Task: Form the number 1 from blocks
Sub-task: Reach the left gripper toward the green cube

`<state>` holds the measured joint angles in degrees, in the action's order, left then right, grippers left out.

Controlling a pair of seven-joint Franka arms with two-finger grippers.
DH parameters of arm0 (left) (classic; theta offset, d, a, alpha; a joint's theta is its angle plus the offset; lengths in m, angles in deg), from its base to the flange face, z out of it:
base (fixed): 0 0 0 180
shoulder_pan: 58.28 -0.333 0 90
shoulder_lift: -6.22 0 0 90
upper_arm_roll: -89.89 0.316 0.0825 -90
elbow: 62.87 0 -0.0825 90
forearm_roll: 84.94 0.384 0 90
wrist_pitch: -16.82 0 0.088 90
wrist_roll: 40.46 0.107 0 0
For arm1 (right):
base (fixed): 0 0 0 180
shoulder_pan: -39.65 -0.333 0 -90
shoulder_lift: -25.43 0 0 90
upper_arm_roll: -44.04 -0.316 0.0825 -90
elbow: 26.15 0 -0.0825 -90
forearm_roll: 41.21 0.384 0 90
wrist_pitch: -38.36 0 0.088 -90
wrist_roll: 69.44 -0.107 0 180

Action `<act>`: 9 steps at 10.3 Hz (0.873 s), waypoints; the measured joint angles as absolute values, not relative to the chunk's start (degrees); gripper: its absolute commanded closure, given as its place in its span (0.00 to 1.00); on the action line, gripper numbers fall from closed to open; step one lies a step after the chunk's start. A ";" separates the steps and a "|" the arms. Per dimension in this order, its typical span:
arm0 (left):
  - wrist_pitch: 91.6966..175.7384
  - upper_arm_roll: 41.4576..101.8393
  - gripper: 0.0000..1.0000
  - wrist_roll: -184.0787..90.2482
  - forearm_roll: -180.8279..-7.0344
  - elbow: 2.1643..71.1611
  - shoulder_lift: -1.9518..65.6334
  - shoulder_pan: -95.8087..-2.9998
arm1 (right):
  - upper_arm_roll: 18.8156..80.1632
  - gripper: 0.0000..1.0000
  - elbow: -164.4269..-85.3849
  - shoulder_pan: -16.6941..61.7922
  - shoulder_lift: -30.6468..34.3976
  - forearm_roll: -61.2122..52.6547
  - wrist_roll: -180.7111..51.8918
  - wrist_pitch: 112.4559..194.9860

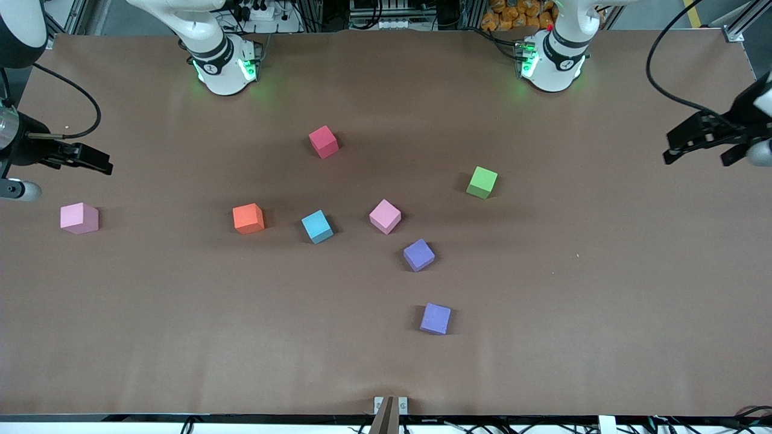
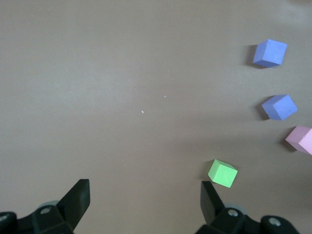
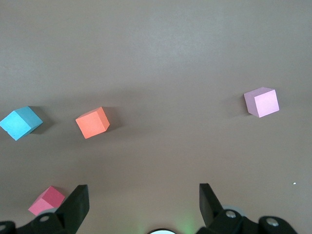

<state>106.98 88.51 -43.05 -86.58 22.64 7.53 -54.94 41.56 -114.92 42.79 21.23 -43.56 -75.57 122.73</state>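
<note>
Eight small blocks lie scattered on the brown table. Red lies nearest the robots' bases and green toward the left arm's end. Orange, light blue and pink form a loose row. Two purple blocks lie nearer the camera. A second pink block sits alone at the right arm's end. My right gripper hovers open and empty over that end. My left gripper hovers open and empty over the other end, with green beside one finger in its wrist view.
The brown table mat has a wide bare strip along the camera's edge. A small clamp sits at the middle of that edge. Black cables hang near the left gripper.
</note>
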 measured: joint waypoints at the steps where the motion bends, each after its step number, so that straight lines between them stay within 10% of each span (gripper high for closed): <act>1: 106.96 88.45 0.00 -44.98 -86.58 22.65 8.20 -53.68 | 41.57 0.00 -114.91 42.81 21.23 -43.56 -75.57 122.76; 9: 111.21 88.37 0.00 -56.49 -86.77 22.59 14.53 -44.30 | 41.70 0.00 -114.92 42.95 21.10 -43.56 -75.57 122.59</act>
<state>111.21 88.37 -56.49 -86.77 22.59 14.53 -44.30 41.70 -114.92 42.95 21.10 -43.56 -75.57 122.59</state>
